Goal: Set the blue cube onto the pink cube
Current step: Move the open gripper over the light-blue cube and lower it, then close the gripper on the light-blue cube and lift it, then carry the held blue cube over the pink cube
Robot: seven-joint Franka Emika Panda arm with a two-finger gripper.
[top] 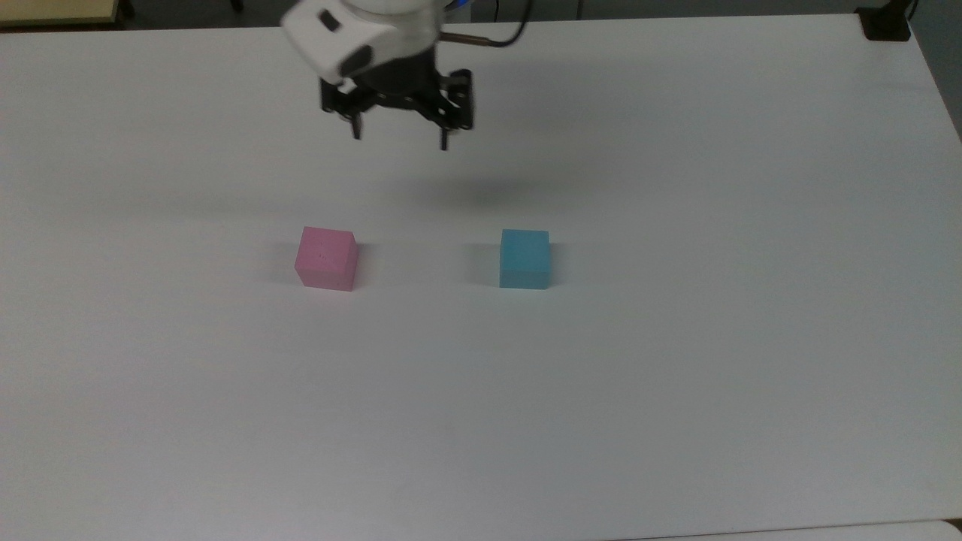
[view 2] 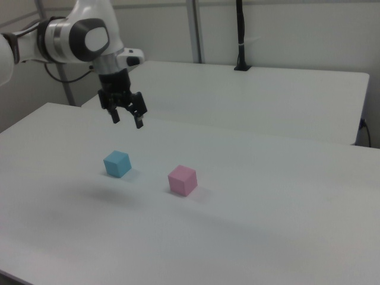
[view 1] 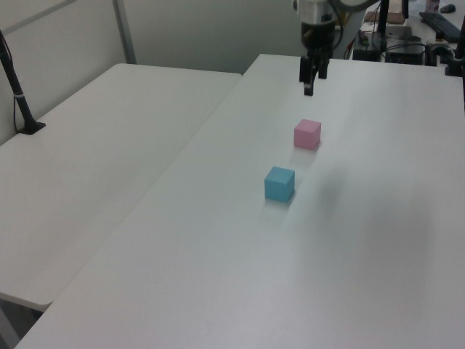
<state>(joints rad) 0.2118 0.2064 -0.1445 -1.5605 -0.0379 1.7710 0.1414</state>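
The gripper [top: 400, 137] hangs empty above the table [top: 676, 376], fingers spread wide. The blue cube [top: 524, 258] and the pink cube [top: 326, 258] sit well apart below.

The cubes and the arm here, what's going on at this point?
A Franka arm's gripper hangs open and empty above the white table, holding nothing. The blue cube and the pink cube both sit on the table, apart from each other and untouched. In the top view the gripper is farther up the picture than both cubes, roughly between them, so no grasp on the blue cube has started and the stacking is not yet done.
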